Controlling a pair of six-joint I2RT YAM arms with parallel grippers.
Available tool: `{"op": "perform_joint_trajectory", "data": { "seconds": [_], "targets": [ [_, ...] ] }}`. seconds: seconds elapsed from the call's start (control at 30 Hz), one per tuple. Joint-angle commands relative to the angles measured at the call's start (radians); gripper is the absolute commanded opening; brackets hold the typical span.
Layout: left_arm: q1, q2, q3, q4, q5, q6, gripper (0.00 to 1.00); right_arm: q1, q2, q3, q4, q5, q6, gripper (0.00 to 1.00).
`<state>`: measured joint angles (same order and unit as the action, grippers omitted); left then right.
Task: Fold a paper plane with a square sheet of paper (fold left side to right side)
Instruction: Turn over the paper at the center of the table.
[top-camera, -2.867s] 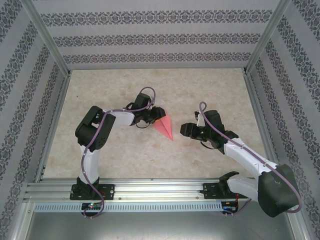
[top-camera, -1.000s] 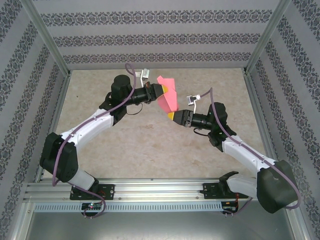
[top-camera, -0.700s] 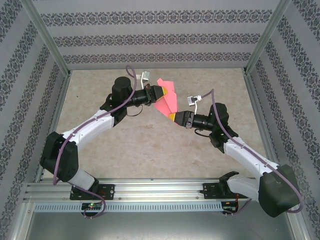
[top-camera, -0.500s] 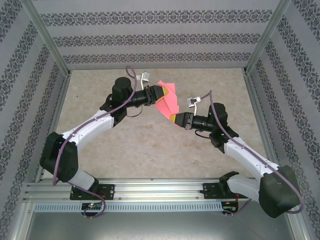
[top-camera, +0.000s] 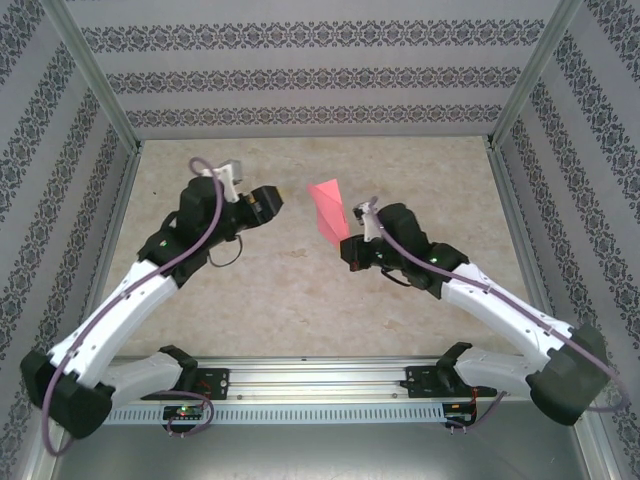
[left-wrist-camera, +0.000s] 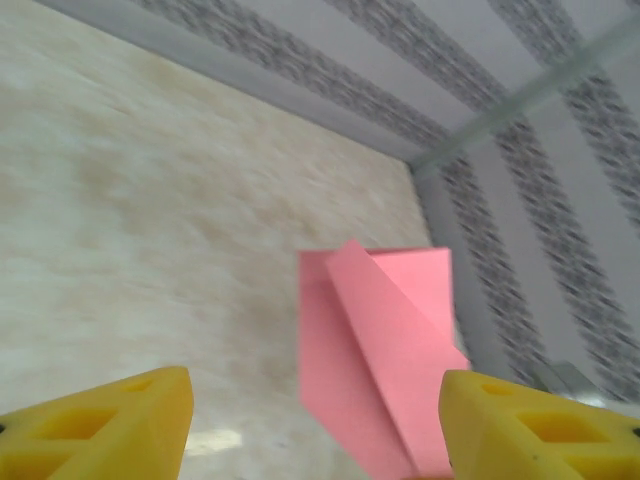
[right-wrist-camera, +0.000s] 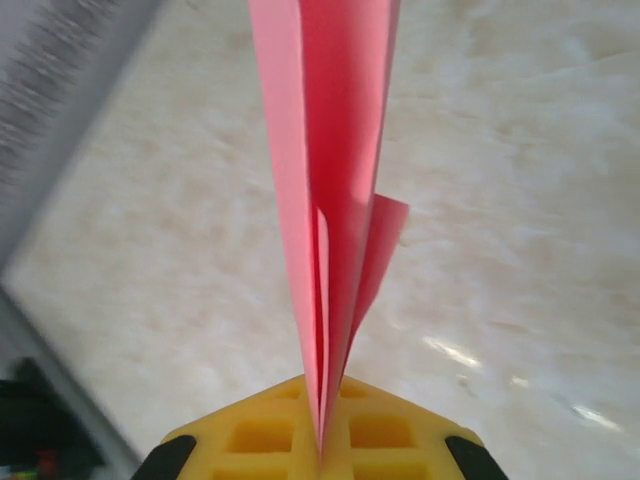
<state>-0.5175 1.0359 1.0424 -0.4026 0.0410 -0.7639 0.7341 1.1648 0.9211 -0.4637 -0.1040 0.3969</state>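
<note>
Paper: slim, creased salmon-red paper plane — held aloft over the beige table.
Right gripper: clamped tight on its lower tip, probably to keep the layers together.
Left gripper: spread wide, empty — standing apart.

1. This looks like a robot lab, set up as a test booth.
2. A left robot arm and a right robot arm are bolted to a metal rail at the edge of a table.
3. Metal posts hold up walls with the same printed pattern all around.
4. Purple cables run along the arms.
</note>
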Motion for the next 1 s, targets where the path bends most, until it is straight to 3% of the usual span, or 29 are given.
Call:
{"op": "perform_joint_trajectory", "data": {
  "seconds": [0.0, 0.1, 0.2, 0.43, 0.77, 0.97],
  "targets": [
    [0.005, -0.108, -0.062, -0.187, -0.309, 0.045, 0.69, 0.113, 0.102, 0.121, -0.329, 0.544, -0.102, 0.04],
    [0.005, -0.203, -0.115, -0.212, -0.417, 0.013, 0.7, 0.201, 0.23, 0.23, -0.47, 0.781, -0.086, 0.04],
    [0.007, -0.279, -0.162, -0.221, -0.485, -0.011, 0.72, 0.258, 0.377, 0.331, -0.612, 0.935, -0.061, 0.05],
    [0.008, -0.364, -0.228, -0.24, -0.552, -0.064, 0.77, 0.343, 0.718, 0.474, -0.761, 1.084, -0.048, 0.08],
    [0.007, -0.362, -0.234, -0.247, -0.539, -0.059, 0.79, 0.39, 1.029, 0.61, -0.799, 1.058, -0.052, 0.15],
    [0.008, -0.351, -0.232, -0.244, -0.523, -0.044, 0.79, 0.417, 1.047, 0.613, -0.783, 0.966, -0.056, 0.33]
  ]
}}
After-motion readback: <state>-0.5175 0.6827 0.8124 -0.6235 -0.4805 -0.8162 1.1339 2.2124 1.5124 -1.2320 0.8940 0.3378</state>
